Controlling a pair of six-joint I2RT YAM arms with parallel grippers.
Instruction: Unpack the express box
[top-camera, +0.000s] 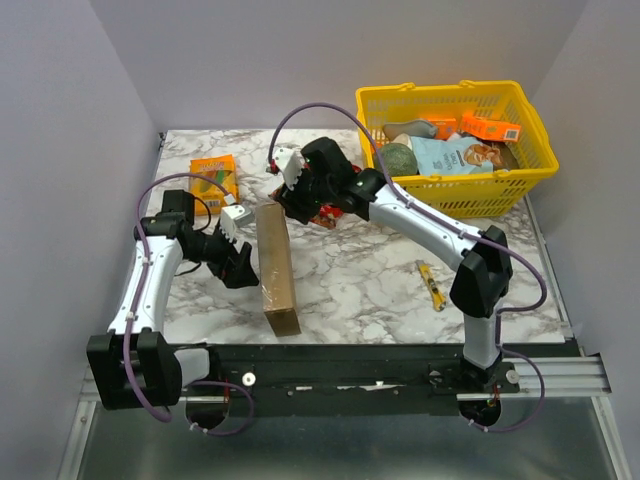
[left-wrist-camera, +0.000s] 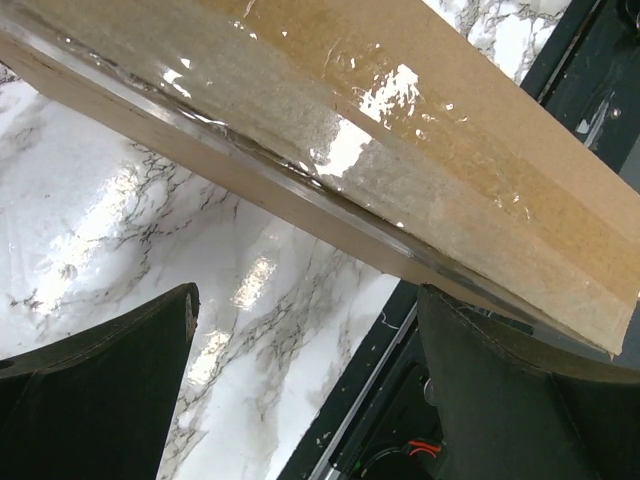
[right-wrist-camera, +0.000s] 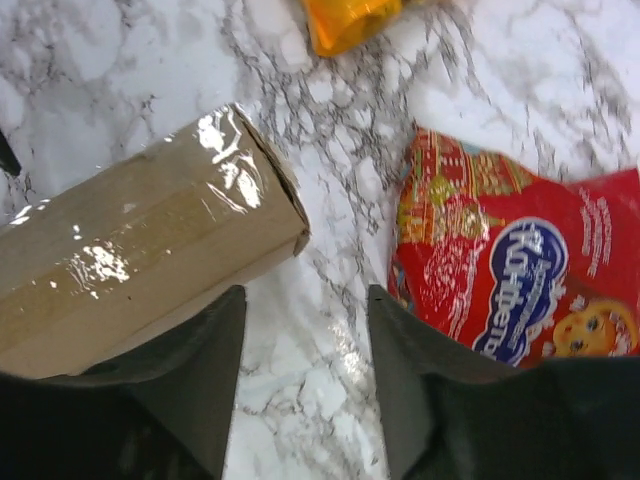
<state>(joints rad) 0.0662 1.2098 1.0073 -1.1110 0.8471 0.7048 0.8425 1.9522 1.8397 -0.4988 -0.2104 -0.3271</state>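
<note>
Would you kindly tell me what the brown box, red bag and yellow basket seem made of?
The express box looks like matte brown cardboard, with glossy clear tape glinting along it. The red bag seems shiny printed plastic film, crinkled and reflective. The yellow basket appears moulded plastic, judging by its uniform colour and lattice walls.

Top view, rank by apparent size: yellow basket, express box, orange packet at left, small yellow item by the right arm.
1. yellow basket
2. express box
3. orange packet
4. small yellow item, clearly smallest
</note>
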